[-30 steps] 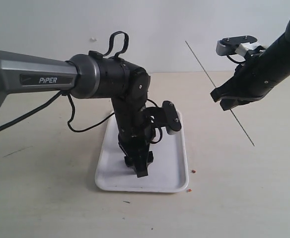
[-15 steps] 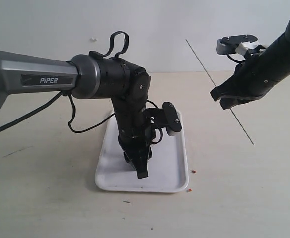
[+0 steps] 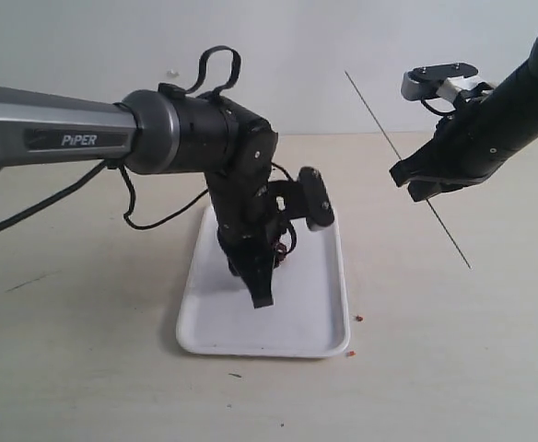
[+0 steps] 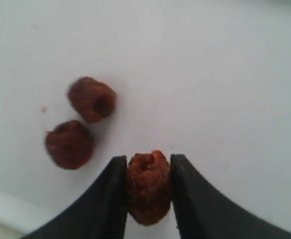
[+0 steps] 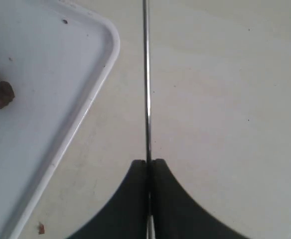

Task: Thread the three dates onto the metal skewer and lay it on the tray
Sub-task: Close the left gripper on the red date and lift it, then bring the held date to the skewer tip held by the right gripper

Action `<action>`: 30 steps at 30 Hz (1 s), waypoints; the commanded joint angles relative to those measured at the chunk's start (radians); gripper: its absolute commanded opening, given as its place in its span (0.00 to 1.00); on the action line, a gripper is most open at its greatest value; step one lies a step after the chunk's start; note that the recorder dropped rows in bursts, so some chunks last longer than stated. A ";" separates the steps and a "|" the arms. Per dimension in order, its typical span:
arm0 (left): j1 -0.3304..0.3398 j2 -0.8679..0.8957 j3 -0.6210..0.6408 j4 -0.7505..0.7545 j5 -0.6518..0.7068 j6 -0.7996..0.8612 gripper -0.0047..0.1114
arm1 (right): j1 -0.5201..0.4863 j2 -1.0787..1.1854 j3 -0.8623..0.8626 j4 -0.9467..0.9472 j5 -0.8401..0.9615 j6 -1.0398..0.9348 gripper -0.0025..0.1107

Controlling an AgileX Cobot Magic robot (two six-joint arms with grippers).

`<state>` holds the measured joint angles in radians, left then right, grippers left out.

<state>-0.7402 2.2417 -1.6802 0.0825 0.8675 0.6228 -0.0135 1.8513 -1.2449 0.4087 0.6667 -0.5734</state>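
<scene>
The white tray [image 3: 320,322] lies at the table's middle. My left gripper [image 3: 261,296] hangs just above it, pointing down, shut on one dark reddish-brown date [image 4: 149,186] pinched between its two fingers [image 4: 113,199]. Two more dates [image 4: 91,99] [image 4: 69,144] lie side by side on the tray floor [image 4: 220,74] just past the fingertips. Raised over the table to the tray's right, my right gripper [image 3: 424,189] is shut on the thin metal skewer [image 3: 370,112], which slants through the air. The right wrist view shows the skewer [image 5: 146,74] running straight out from the shut jaws, beside the tray's rim [image 5: 104,69].
Tiny reddish crumbs [image 3: 358,319] [image 3: 349,353] lie on the table off the tray's near right corner. The left arm's black cable [image 3: 149,235] loops over the table left of the tray. A pale wall stands behind the table.
The left gripper has risen a little and drawn back over the tray with the date in it. The right arm and skewer have stayed put.
</scene>
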 commanded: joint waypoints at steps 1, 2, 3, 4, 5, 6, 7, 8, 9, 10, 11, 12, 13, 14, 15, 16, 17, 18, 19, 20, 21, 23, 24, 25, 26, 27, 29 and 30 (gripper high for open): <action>0.038 -0.082 -0.001 -0.015 -0.130 -0.215 0.30 | -0.004 -0.002 -0.008 0.008 -0.009 -0.008 0.02; 0.058 -0.098 -0.001 -0.016 -0.164 -0.324 0.30 | -0.004 -0.002 -0.008 0.008 -0.009 -0.008 0.02; 0.077 -0.112 -0.001 -0.023 -0.200 -0.420 0.30 | -0.004 -0.002 -0.008 0.008 -0.009 -0.008 0.02; 0.106 -0.124 -0.001 -0.035 -0.235 -0.552 0.30 | -0.004 -0.002 -0.008 0.012 -0.009 -0.008 0.02; 0.128 -0.128 -0.001 -0.062 -0.257 -0.636 0.30 | -0.004 -0.002 -0.008 0.034 -0.004 -0.008 0.02; 0.158 -0.132 -0.001 -0.121 -0.286 -0.684 0.30 | -0.004 0.000 0.002 0.077 0.010 -0.012 0.02; 0.185 -0.132 -0.001 -0.181 -0.303 -0.703 0.30 | -0.001 0.001 0.012 0.119 0.023 -0.040 0.02; 0.216 -0.132 -0.001 -0.277 -0.323 -0.705 0.30 | 0.001 0.004 0.021 0.150 0.046 -0.087 0.02; 0.237 -0.132 -0.001 -0.355 -0.342 -0.705 0.30 | 0.001 0.010 0.023 0.181 0.078 -0.116 0.02; 0.265 -0.132 -0.001 -0.455 -0.360 -0.701 0.30 | 0.001 0.020 0.023 0.206 0.109 -0.142 0.02; 0.278 -0.132 -0.001 -0.504 -0.368 -0.693 0.30 | 0.001 0.024 0.023 0.215 0.130 -0.152 0.02; 0.295 -0.132 -0.001 -0.578 -0.377 -0.670 0.30 | 0.001 0.032 0.023 0.224 0.155 -0.161 0.02; 0.306 -0.132 -0.001 -0.625 -0.382 -0.656 0.30 | 0.001 0.038 0.023 0.230 0.173 -0.163 0.02; 0.315 -0.132 -0.001 -0.678 -0.388 -0.636 0.30 | 0.001 0.048 0.023 0.238 0.195 -0.163 0.02; 0.329 -0.132 -0.001 -0.728 -0.395 -0.617 0.30 | 0.001 0.058 0.023 0.245 0.215 -0.163 0.02; 0.339 -0.132 -0.001 -0.777 -0.403 -0.598 0.30 | 0.001 0.070 0.023 0.255 0.232 -0.163 0.02; 0.347 -0.132 -0.001 -0.818 -0.410 -0.586 0.30 | 0.001 0.082 0.023 0.268 0.243 -0.163 0.02; 0.353 -0.132 -0.001 -0.856 -0.417 -0.573 0.30 | 0.001 0.092 0.023 0.286 0.252 -0.171 0.02; 0.358 -0.132 -0.001 -0.885 -0.425 -0.564 0.30 | 0.001 0.102 0.023 0.309 0.266 -0.188 0.02; 0.360 -0.132 -0.001 -0.915 -0.432 -0.550 0.30 | 0.001 0.114 0.023 0.338 0.301 -0.216 0.02; 0.360 -0.132 -0.001 -0.961 -0.444 -0.527 0.30 | 0.001 0.129 0.023 0.378 0.338 -0.257 0.02; 0.360 -0.132 -0.001 -1.014 -0.469 -0.501 0.30 | 0.002 0.156 0.023 0.461 0.413 -0.352 0.02; 0.360 -0.132 -0.001 -1.042 -0.481 -0.494 0.30 | 0.002 0.171 0.023 0.510 0.452 -0.411 0.02; 0.360 -0.132 -0.001 -1.056 -0.493 -0.491 0.30 | 0.002 0.182 0.023 0.546 0.488 -0.463 0.02; 0.360 -0.132 -0.001 -1.062 -0.504 -0.491 0.30 | 0.002 0.190 0.023 0.586 0.517 -0.504 0.02; 0.360 -0.132 -0.001 -1.062 -0.509 -0.491 0.30 | 0.006 0.196 0.023 0.612 0.533 -0.528 0.02; 0.360 -0.132 -0.001 -1.058 -0.514 -0.490 0.30 | 0.008 0.197 0.023 0.636 0.537 -0.552 0.02; 0.360 -0.132 -0.001 -1.054 -0.516 -0.476 0.30 | 0.008 0.197 0.021 0.643 0.537 -0.557 0.02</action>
<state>-0.3825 2.1206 -1.6802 -0.9595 0.3766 0.1248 -0.0095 2.0469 -1.2266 0.9928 1.1749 -1.0654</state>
